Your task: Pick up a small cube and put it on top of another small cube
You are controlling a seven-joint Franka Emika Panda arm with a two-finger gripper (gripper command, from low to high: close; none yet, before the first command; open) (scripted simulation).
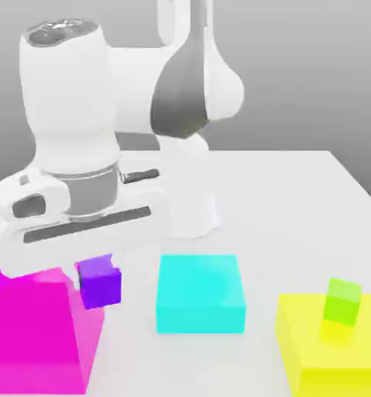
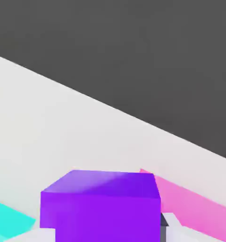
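While jaws pinch it, small purple cube (image 1: 100,281), plain, glossy, beside magenta block (image 1: 33,333)

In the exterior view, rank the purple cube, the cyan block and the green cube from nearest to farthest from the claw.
1. Purple cube: right under the claw, beside the magenta block.
2. Cyan block: next along toward the exterior view's right.
3. Green cube: on the yellow block, far toward the exterior view's right.
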